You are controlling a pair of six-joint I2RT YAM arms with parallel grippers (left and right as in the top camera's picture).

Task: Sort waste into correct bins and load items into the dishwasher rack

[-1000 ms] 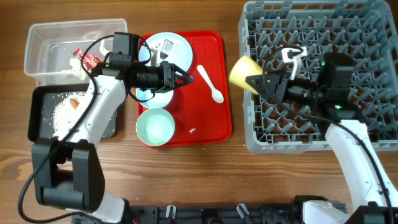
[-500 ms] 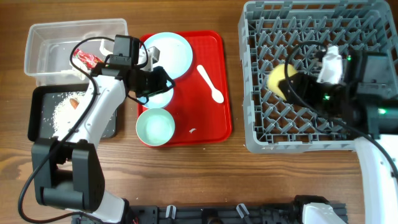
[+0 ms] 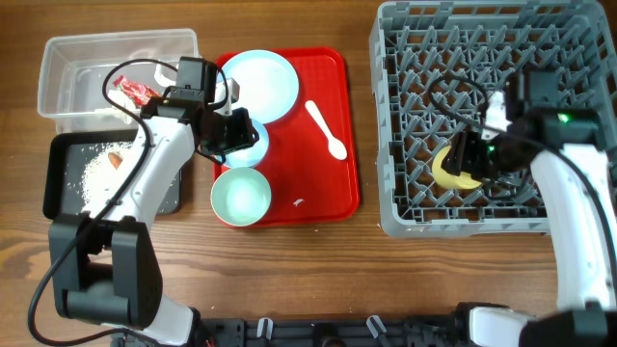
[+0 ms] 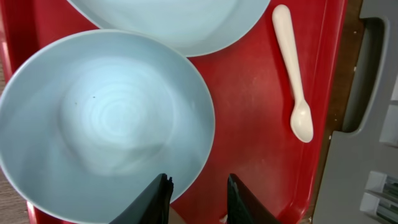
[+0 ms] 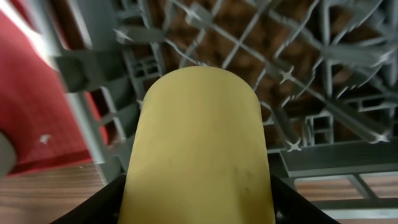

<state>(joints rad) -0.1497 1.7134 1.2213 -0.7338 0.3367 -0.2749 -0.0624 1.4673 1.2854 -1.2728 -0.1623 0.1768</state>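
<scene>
— Among the pegs in the near-left part of the dishwasher rack (image 3: 384, 125), the small yellow cup (image 3: 449, 170) is being pinched across its sides by the right tool (image 5: 194, 204). How is it being judged to handle?

— It is being taken for light, stiff plastic, smooth enough to slip, so a hold across the wall is being favoured. It is being carried tilted, its body filling the gap between the jaws. Whether a peg is being touched cannot be told.

— And what is being done over on the red tray (image 4: 255, 130)?

— The whitish-blue bowl (image 4: 106, 124) is being straddled at its near-right rim by the left tool (image 4: 198, 200). The jaws are being held partly spread and nothing is being pinched. One finger is being shown over the inside of the bowl, the other over bare tray.

— Where is a hold being advised?

— On that thin rim, since the bowl is being judged rigid, light and glossy. The white spoon (image 4: 292, 68) is lying well to the right, apart from both.
</scene>
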